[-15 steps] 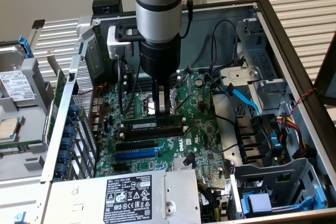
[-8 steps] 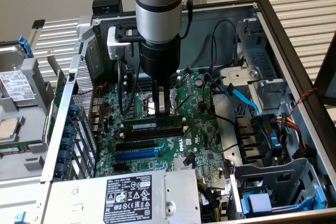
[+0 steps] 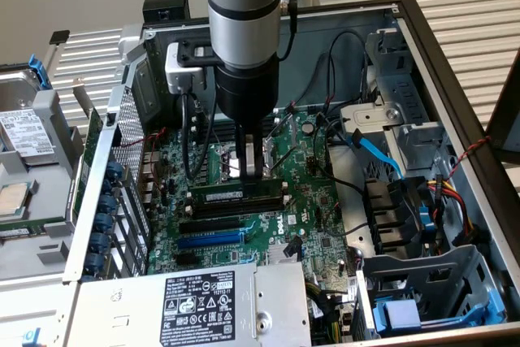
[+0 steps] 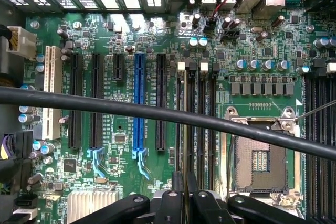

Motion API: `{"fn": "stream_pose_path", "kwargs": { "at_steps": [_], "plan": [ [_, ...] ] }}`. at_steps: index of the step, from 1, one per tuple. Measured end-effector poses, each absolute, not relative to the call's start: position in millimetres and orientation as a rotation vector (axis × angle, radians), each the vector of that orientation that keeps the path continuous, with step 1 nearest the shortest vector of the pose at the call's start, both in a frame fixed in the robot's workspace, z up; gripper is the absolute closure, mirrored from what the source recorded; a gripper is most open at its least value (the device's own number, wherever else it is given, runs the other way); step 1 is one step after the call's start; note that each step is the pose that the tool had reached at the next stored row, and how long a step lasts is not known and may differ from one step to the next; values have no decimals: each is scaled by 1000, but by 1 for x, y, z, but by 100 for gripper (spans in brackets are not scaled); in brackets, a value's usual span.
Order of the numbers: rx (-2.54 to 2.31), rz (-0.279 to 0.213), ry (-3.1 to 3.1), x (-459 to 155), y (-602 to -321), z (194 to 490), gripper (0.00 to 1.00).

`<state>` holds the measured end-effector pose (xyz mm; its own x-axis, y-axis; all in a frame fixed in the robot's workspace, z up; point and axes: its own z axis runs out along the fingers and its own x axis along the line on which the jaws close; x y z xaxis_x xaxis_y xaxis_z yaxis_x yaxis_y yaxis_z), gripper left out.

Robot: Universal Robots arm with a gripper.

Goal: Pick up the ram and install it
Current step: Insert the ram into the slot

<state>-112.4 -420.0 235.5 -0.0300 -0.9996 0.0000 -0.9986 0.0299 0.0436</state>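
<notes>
Slatted grey surface (image 3: 467, 14) carries an open desktop case (image 3: 455, 111), and the work sits deep inside it on the green motherboard (image 3: 309, 193). The ram (image 3: 238, 193) stands on edge directly under the jaws (image 3: 253, 175), its pale label strip facing outward, lined up along the memory slot farthest from the CPU socket (image 4: 260, 161). It looks lowered into that slot; whether it is fully seated cannot be told.

To do this step well, I judge the stick must stay upright and parallel to the slot, with pressure straight down and even along its length, so neither end rides high and the white end clips can close.

Jaws are drawn almost together, with only a sliver between them (image 4: 185, 187). Their tips meet the ram's top edge near its middle and appear to pinch the thin board. Beside the jaws lie the empty black memory slots (image 3: 236, 209), and farther out the blue expansion slot (image 3: 210, 240). A black cable (image 4: 105, 106) hangs across in front of the jaws in the wrist view.
</notes>
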Motion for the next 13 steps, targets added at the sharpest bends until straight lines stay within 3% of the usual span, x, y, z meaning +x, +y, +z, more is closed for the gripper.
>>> {"fn": "stream_pose_path", "kwargs": {
  "at_steps": [13],
  "plan": [
    [2166, -46, -2232, -113, -420, 233, 87]
  ]
}}
